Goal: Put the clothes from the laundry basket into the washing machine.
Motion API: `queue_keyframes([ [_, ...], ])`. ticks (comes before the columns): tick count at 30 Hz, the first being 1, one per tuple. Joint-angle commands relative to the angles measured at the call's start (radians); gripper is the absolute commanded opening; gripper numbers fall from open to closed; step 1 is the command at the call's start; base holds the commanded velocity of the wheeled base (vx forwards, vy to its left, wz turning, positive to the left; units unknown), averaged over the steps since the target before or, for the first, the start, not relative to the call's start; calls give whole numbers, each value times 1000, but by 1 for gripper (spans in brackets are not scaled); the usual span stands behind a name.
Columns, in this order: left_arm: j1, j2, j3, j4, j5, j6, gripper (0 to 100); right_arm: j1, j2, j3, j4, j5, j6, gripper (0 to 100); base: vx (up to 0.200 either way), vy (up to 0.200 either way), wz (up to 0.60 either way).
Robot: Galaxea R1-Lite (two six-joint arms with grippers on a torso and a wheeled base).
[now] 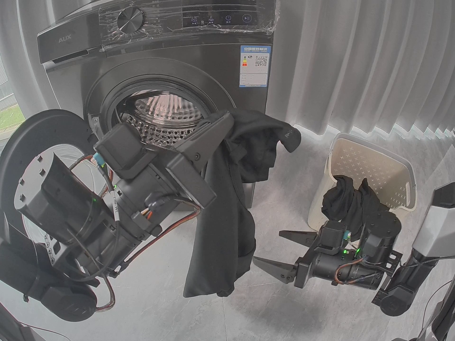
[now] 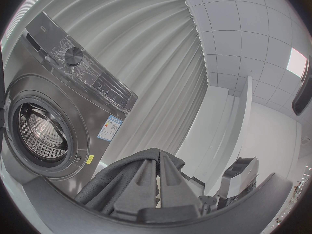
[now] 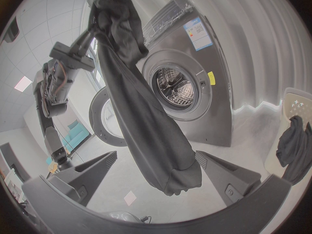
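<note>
A long black garment (image 1: 222, 223) hangs from my left gripper (image 1: 229, 118), which is shut on its top just in front of the washing machine's (image 1: 161, 39) open drum (image 1: 163, 114). In the left wrist view the fingers (image 2: 169, 179) press together on the dark cloth (image 2: 110, 182), with the drum (image 2: 40, 134) off to one side. My right gripper (image 1: 267, 247) is open and holds nothing, low over the floor beside the laundry basket (image 1: 379, 166). More black clothes (image 1: 350, 200) drape over the basket's front rim. From the right wrist, the garment (image 3: 143, 114) dangles beyond the open fingers (image 3: 94, 166).
The round washer door (image 1: 42, 138) stands swung open to the left of the drum. White curtains (image 1: 369, 48) hang behind the machine and basket. Grey tiled floor (image 1: 284, 200) lies between the washer and the basket.
</note>
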Motion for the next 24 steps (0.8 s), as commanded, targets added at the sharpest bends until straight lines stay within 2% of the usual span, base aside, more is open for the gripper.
queue_keyframes([
  [1,-10,-19,1,0,-3,0,0,32,110,-53,-1,0,0,100,0,0,0],
  [12,-13,-19,1,0,-6,0,0,26,182,-211,-1,-5,-1,100,0,0,0],
  [19,-14,-18,2,0,-8,-1,0,21,191,-262,1,-6,-4,100,0,0,0],
  [24,-22,-18,1,0,-6,-1,0,-25,231,-335,1,-9,-7,100,0,0,0],
])
